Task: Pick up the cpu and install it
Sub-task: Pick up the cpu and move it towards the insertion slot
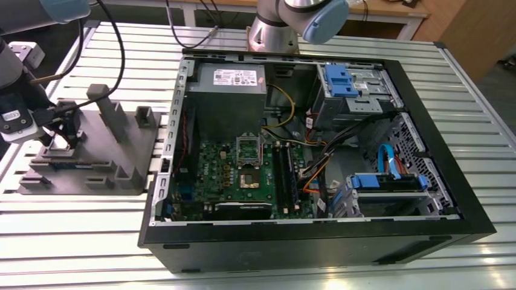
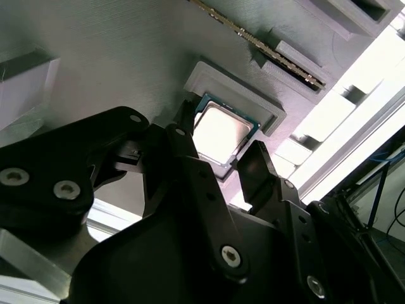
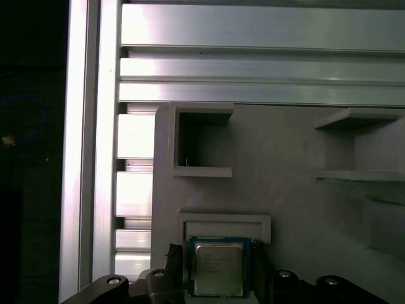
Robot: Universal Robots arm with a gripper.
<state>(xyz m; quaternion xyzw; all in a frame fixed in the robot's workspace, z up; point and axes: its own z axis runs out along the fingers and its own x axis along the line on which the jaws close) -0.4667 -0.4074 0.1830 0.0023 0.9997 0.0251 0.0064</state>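
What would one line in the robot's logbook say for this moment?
step: pick up cpu | gripper: around cpu | cpu: lying in recess of grey holder | install: not yet done

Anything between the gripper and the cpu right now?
Nothing visible. The gripper is right at the cpu, which lies in its recess on the grey fixture; nothing sits between them in both wrist views.

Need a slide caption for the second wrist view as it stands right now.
Gripper down at the cpu, which lies flat in its seat on the grey parts holder.
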